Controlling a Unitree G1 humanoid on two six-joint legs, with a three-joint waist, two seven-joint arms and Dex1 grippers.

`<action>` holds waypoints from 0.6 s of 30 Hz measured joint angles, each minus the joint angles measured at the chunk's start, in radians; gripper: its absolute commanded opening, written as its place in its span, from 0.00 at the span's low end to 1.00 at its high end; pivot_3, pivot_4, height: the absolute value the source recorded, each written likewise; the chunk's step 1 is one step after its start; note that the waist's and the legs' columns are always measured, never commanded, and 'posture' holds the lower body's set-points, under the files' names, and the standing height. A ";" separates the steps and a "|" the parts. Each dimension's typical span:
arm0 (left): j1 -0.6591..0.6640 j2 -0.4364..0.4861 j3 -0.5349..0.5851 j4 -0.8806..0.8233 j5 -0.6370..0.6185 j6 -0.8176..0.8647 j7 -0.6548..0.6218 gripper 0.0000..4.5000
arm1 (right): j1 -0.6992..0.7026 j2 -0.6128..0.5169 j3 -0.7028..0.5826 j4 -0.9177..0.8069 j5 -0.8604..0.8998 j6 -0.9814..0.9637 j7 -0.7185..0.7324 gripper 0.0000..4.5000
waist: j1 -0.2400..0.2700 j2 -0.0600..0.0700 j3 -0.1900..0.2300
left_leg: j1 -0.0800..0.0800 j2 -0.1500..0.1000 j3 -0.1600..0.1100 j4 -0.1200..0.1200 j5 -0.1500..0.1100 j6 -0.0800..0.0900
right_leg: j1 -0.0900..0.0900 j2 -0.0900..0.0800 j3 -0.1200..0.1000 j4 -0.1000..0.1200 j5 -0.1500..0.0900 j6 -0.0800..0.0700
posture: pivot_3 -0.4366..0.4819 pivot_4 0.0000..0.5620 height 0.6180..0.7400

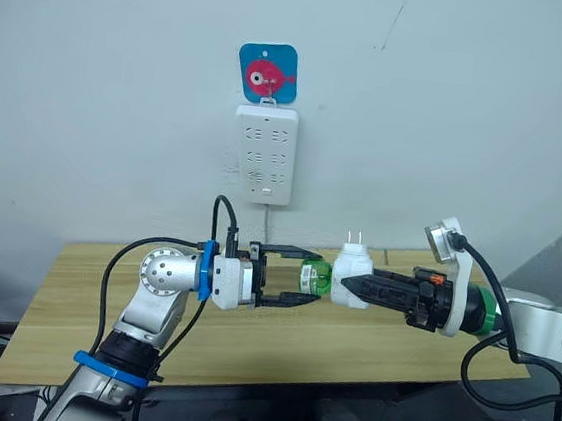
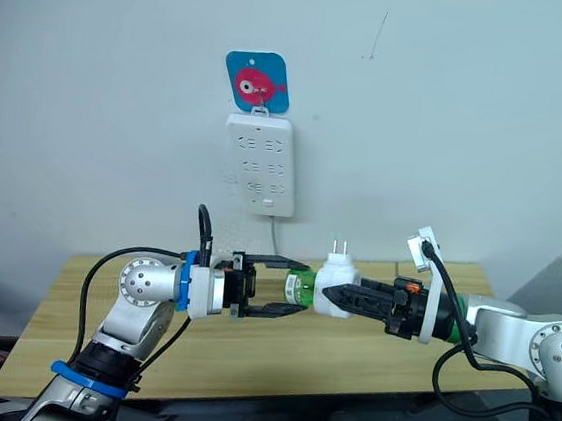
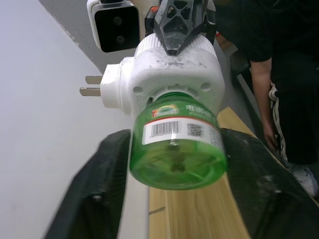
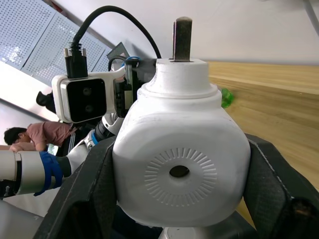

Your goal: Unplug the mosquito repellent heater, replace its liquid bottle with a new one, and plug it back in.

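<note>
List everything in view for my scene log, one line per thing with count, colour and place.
mosquito repellent heater: one, white, held over the table by the right pincer, prongs up.
liquid bottles: two, green, one fitted in the heater, between the left pincer's fingers, the other on the table.
power strip: one, white, on the wall above the table.
fish sticker: one, blue with a pink fish, on the wall above the strip.
table: one, light wood, against the wall.
people: two, one in dark clothes, beside the table, one in a pink shirt, farther back.
left pincer: one, black, open around the bottle.
right pincer: one, black, shut on the heater.
</note>
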 measured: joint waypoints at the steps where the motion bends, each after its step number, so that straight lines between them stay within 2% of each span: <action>1: -0.005 0.003 -0.001 -0.003 -0.002 0.014 -0.002 0.51 | 0.000 0.000 0.000 0.000 -0.002 -0.002 0.000 0.66 | 0.000 0.000 0.000 | 0.000 0.000 0.000 0.000 0.000 0.000 | 0.000 0.000 0.000 0.000 0.000 0.000 | 0.33 0.15 1.00; 4: -0.033 0.056 -0.026 -0.054 -0.046 0.191 -0.017 0.51 | -0.002 0.000 0.003 -0.006 -0.024 -0.001 0.008 0.66 | -0.002 0.000 0.000 | 0.000 0.000 0.000 0.000 0.000 0.000 | 0.000 0.000 0.000 0.001 -0.001 0.001 | 0.34 0.15 1.00; 7: -0.090 0.140 -0.069 -0.146 -0.154 0.608 -0.012 0.51 | -0.014 -0.005 0.011 -0.011 -0.081 0.006 0.038 0.66 | -0.005 0.000 0.000 | 0.000 0.000 0.000 0.000 0.000 0.000 | 0.000 0.001 -0.001 0.001 -0.003 0.004 | 0.34 0.15 1.00; 11: -0.281 0.256 -0.103 -0.171 -0.427 1.279 -0.058 0.51 | -0.038 -0.016 0.023 -0.066 -0.164 0.012 0.131 0.66 | -0.008 0.000 0.000 | -0.001 0.000 -0.002 0.002 0.000 0.000 | -0.003 0.002 -0.006 0.001 -0.003 0.005 | 0.34 0.15 1.00; 14: -0.360 0.271 -0.102 -0.136 -0.510 1.484 -0.093 0.51 | -0.049 -0.016 0.020 -0.084 -0.186 0.009 0.180 0.66 | -0.012 0.001 0.000 | 0.000 0.000 -0.001 0.001 0.000 0.000 | -0.003 0.002 -0.005 0.000 -0.003 0.005 | 0.33 0.15 1.00; 18: -0.369 0.267 -0.103 -0.101 -0.524 1.534 -0.145 0.51 | -0.048 -0.009 0.021 -0.099 -0.191 0.005 0.194 0.66 | -0.014 0.001 0.000 | 0.000 0.000 -0.001 0.000 0.000 0.000 | -0.004 0.001 -0.004 0.000 -0.003 0.004 | 0.32 0.15 1.00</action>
